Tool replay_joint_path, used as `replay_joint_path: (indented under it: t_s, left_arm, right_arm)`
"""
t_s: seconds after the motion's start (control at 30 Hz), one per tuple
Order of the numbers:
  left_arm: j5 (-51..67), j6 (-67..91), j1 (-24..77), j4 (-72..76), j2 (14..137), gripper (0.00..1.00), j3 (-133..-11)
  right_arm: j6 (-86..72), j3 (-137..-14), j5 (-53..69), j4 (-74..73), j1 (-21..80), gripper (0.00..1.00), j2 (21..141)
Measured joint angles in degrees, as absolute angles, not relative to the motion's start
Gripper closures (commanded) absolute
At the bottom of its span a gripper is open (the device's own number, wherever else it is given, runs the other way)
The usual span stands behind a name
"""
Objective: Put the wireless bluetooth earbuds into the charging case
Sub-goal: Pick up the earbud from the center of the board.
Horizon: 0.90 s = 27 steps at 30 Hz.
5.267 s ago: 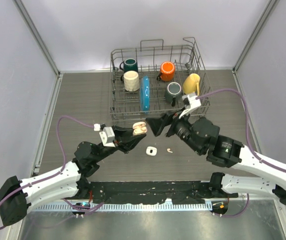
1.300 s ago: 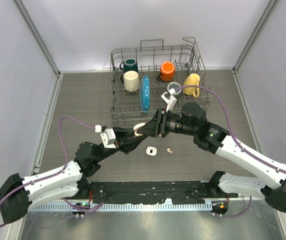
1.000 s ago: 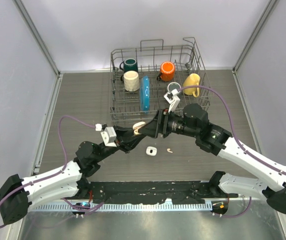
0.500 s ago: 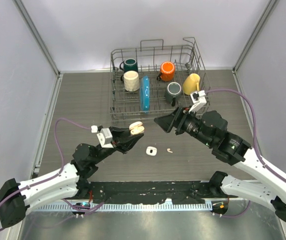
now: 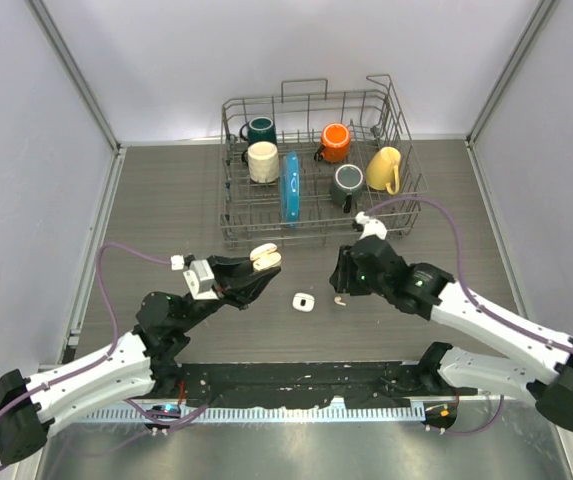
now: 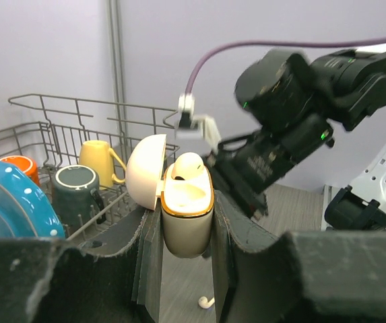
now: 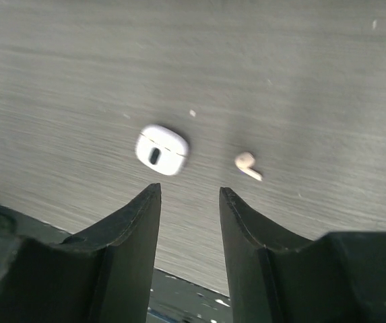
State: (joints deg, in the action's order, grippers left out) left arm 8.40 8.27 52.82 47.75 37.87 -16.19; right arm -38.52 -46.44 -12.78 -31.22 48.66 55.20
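Since the overhead view is coarse at this range, I lean on the wrist cameras for detail.

Left end effector [image 6: 183, 210] clamped hard on the charging case [image 6: 187, 225], one finger [image 6: 147, 256] flat against each side; case upright and lifted clear of the surface [image 5: 166, 200]; lid [image 6: 145, 171] hinged open to the left of that view; seated earbud [image 6: 188, 165] standing proud in the case mouth; whether a second bud sits behind it I cannot tell. From overhead the case hangs just in front of the dish rack [image 5: 251, 205], well apart from the right arm [image 5: 486, 320].

Right end effector [image 7: 190, 195] pointed down at the surface; fingers parted by a narrow gap; nothing between them, nothing gripped. Loose earbud [image 7: 248, 165] lies on the surface just beyond one fingertip in the wrist view, stem angled down and to the right; not touched. Small white rounded block [image 7: 161, 150] with a dark slot lies on the surface beyond the other fingertip; clear gap between block and loose earbud. From overhead, both sit on the surface between the two arms, the loose earbud close under the right end effector, the block nearer the middle.

Rack at the far side of the surface; in it a teal mug [image 5: 259, 129], cream mug [image 5: 262, 161], orange mug [image 5: 335, 142], yellow mug [image 5: 384, 167] and dark mug [image 5: 346, 181]; blue plate [image 5: 290, 187] standing on edge between the cream and dark mugs.
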Motion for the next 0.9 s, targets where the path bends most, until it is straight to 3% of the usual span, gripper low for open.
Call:
replay_joint_path:
  t_s: [0.6, 0.9]
  left_arm:
    - [7.49, 8.23, 52.80, 44.42, 36.10, 1.00, -15.90]
    - [7.33, 8.25, 52.80, 43.72, 35.92, 1.00, -15.90]
  right_arm:
    - [-33.28, -42.54, -12.88, -29.54, 48.66, 0.53, 75.70]
    - [-30.55, -42.54, -13.19, -27.29, 48.66, 0.51, 78.15]
